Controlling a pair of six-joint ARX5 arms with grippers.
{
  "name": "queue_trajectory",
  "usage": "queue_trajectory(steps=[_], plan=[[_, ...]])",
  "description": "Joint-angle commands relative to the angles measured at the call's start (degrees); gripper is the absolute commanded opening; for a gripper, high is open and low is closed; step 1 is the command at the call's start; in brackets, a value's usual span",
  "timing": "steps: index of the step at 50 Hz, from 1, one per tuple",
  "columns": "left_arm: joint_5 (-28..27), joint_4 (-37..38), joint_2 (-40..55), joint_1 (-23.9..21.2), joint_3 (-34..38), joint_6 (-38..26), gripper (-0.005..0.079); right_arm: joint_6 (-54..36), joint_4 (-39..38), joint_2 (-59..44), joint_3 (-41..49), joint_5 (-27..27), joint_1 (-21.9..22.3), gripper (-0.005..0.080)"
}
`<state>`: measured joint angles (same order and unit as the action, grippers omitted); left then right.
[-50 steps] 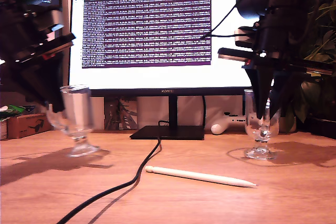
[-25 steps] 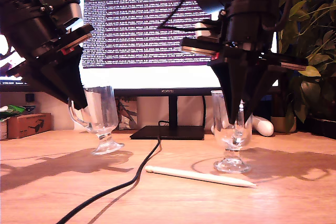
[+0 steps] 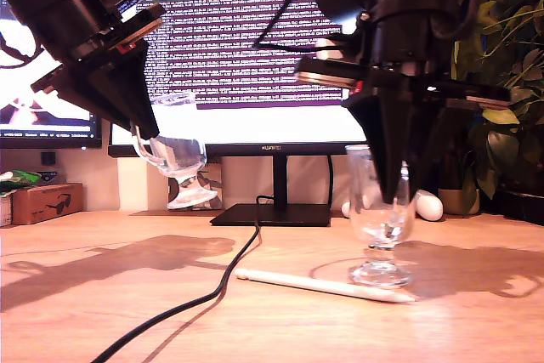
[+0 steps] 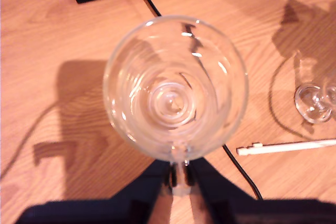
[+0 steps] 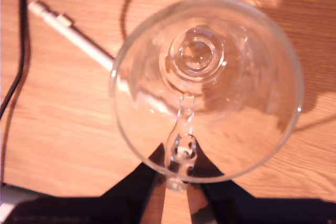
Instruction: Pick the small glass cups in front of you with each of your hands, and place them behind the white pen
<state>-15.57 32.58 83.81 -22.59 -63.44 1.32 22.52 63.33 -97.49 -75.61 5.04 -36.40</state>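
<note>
My first gripper point(image 4: 178, 182) is pinching the loop handle of one clear footed glass cup point(image 3: 174, 149) above the wooden desk point(image 3: 76, 312), while my second gripper point(image 5: 176, 179) is clasping the other cup point(image 3: 380, 210), touching the slim white pen point(image 3: 323, 286).

Two glass cups: first cup point(image 3: 177, 146) at 9 o'clock in the exterior view, second cup point(image 3: 380, 214) at 4 o'clock. One white pen point(image 3: 323, 285). One black cable point(image 3: 200, 295). Two monitors: large point(image 3: 255, 57), partial point(image 3: 42, 99).
</note>
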Motion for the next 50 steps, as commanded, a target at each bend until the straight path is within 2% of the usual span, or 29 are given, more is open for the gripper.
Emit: queue_trajectory(steps=[1, 10, 18, 22, 30, 41, 50], plan=[[-0.5, -0.9, -0.7, -0.5, -0.5, -0.3, -0.0022, 0.3, 0.2, 0.3, 0.3, 0.4, -0.4, -0.0013], [-0.5, -1.0, -0.7, -1.5, -0.4, -0.2, -0.0022, 0.2, 0.2, 0.3, 0.3, 0.4, -0.4, 0.0050], [-0.5, -1.1, -0.7, -2.8, -0.5, 0.0, -0.0022, 0.2, 0.3, 0.3, 0.3, 0.4, -0.4, 0.0205], [-0.5, -1.1, -0.7, -3.6, -0.4, 0.2, -0.0022, 0.2, 0.3, 0.3, 0.3, 0.4, -0.4, 0.0252], [-0.5, -1.4, -0.7, -5.6, -0.5, 0.2, -0.0022, 0.2, 0.7, 0.3, 0.3, 0.4, -0.4, 0.0262], [-0.5, -1.6, -0.7, -8.6, -0.5, 0.4, -0.0022, 0.2, 0.9, 1.6, -0.1, 0.9, -0.4, 0.0344], [-0.5, -2.7, -0.7, -9.9, -0.4, 0.8, -0.0022, 0.7, 0.9, 4.1, -0.4, 1.0, -0.4, 0.0347]])
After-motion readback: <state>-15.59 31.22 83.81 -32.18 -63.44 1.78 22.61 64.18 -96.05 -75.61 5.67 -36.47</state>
